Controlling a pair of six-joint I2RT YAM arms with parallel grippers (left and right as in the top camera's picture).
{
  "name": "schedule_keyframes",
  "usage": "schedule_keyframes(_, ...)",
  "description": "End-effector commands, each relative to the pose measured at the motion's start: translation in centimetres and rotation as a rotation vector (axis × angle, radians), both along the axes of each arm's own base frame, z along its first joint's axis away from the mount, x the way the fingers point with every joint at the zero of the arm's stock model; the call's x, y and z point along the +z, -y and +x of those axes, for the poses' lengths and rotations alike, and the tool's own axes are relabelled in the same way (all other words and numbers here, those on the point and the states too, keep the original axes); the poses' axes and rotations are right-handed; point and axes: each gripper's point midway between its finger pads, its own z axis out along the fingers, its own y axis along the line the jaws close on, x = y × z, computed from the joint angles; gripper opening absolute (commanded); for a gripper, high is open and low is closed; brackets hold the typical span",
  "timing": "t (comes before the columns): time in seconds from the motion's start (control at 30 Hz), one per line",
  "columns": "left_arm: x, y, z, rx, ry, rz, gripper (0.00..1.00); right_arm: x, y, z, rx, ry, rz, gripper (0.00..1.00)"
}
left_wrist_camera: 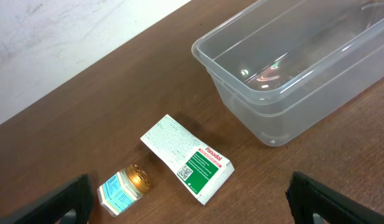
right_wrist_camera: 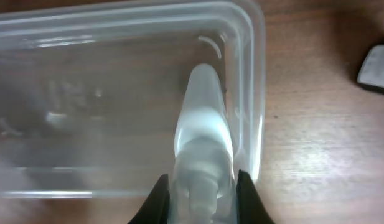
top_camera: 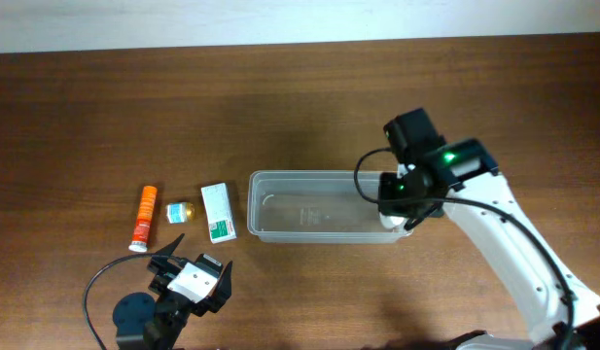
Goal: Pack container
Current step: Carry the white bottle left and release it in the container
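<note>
The right gripper [right_wrist_camera: 201, 196] was clenched on one white, tapering plastic tube [right_wrist_camera: 203, 118]. The tube's far end pointed away from the fingers and down into the clear, colourless rectangular plastic tub [top_camera: 319, 177]. The tube was probably held upright like this so it could be stood on end inside. The tub's right end wall lay directly under those fingers, and it looked empty apart from the tube.

The left gripper [top_camera: 194, 267] had its fingers spread wide with nothing between them, probably ready for the next pick. Just ahead of them lay one white-and-green cardboard carton [left_wrist_camera: 188, 158] and one small glass jar with a gold lid [left_wrist_camera: 123, 186]. One orange-and-white cylinder [top_camera: 143, 218] lay further to their left. That made three items waiting to the left of the single tub.
</note>
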Motion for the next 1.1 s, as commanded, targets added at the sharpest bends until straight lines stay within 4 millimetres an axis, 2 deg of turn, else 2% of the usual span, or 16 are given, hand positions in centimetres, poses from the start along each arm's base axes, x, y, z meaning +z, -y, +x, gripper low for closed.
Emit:
schedule_keyframes(0.0, 0.0, 0.1, 0.0, -0.004, 0.001, -0.009, 1.0, -1.4, 0.1, -0.3, -0.029, -0.003, -0.007, 0.04)
schedule_keyframes(0.23, 0.0, 0.1, 0.0, -0.004, 0.001, -0.009, 1.0, -2.0, 0.1, -0.5, -0.028, -0.015, -0.007, 0.06)
schedule_keyframes(0.27, 0.0, 0.1, 0.0, -0.004, 0.001, -0.009, 1.0, -2.0, 0.1, -0.5, -0.028, -0.015, -0.006, 0.11)
schedule_keyframes(0.3, 0.0, 0.1, 0.0, -0.004, 0.002, -0.009, 1.0, -2.0, 0.1, -0.5, -0.027, -0.015, -0.004, 0.22)
schedule_keyframes(0.4, 0.0, 0.1, 0.0, -0.004, 0.001, -0.009, 1.0, -1.8, -0.1, -0.2, -0.027, 0.002, 0.002, 0.33)
schedule_keyframes(0.47, 0.0, 0.1, 0.0, -0.004, 0.001, -0.009, 1.0, -1.3, -0.2, 0.3, -0.026, 0.022, 0.009, 0.44)
schedule_keyframes(0.53, 0.0, 0.1, 0.0, -0.004, 0.001, -0.009, 1.0, -0.3, -0.4, 0.9, -0.022, 0.052, 0.018, 0.51)
schedule_keyframes(0.6, 0.0, 0.1, 0.0, -0.004, 0.001, -0.009, 1.0, 1.3, -0.6, 1.5, -0.02, 0.094, 0.031, 0.52)
schedule_keyframes(0.7, 0.0, 0.1, 0.0, -0.004, 0.001, -0.009, 1.0, 4.6, -0.4, 2.2, -0.015, 0.168, 0.033, 0.55)
schedule_keyframes(0.83, 0.0, 0.1, 0.0, -0.004, 0.001, -0.009, 1.0, 8.4, 1.8, 2.1, -0.056, 0.242, -0.04, 0.57)
schedule_keyframes(0.9, 0.0, 0.1, 0.0, -0.004, 0.001, -0.009, 1.0, 9.7, 3.4, 1.6, -0.093, 0.257, -0.074, 0.6)
schedule_keyframes(0.93, 0.0, 0.1, 0.0, -0.004, 0.001, -0.009, 1.0, 10.3, 5.2, 1.2, -0.14, 0.262, -0.101, 0.61)
schedule_keyframes(1.07, 0.0, 0.1, 0.0, -0.004, 0.001, -0.009, 1.0, 10.1, 9.0, 0.5, -0.24, 0.226, -0.147, 0.64)
